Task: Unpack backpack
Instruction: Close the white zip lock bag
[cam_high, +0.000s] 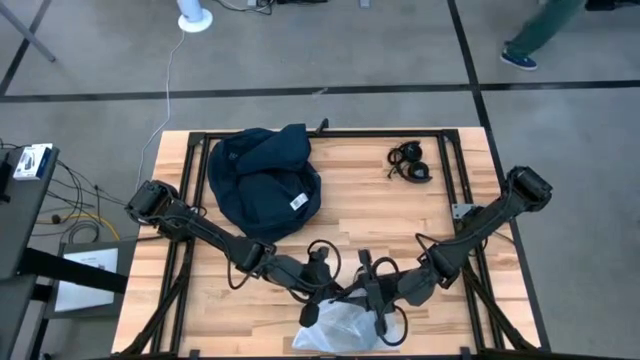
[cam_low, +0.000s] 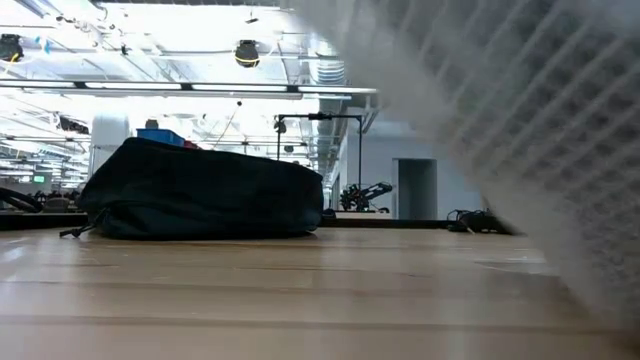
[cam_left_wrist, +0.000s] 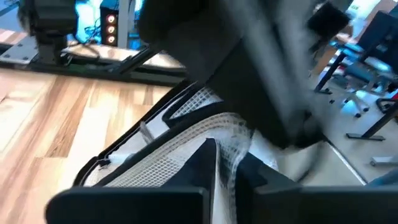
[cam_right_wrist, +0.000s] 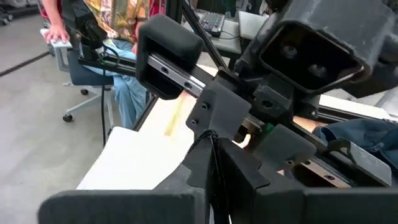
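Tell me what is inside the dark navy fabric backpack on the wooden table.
Its contents cannot be seen: the dark navy fabric backpack lies closed and rounded on the wooden table, with only fabric and a small white label showing.

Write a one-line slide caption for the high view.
Both grippers meet at a mesh pouch near the table's front edge; backpack behind.

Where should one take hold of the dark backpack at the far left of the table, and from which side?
Probably from above, pinching a raised fold of the soft fabric near the top of the backpack. It lies flat and slumped, and no handle or strap shows clearly, so loose cloth seems the easiest part for fingers to catch.
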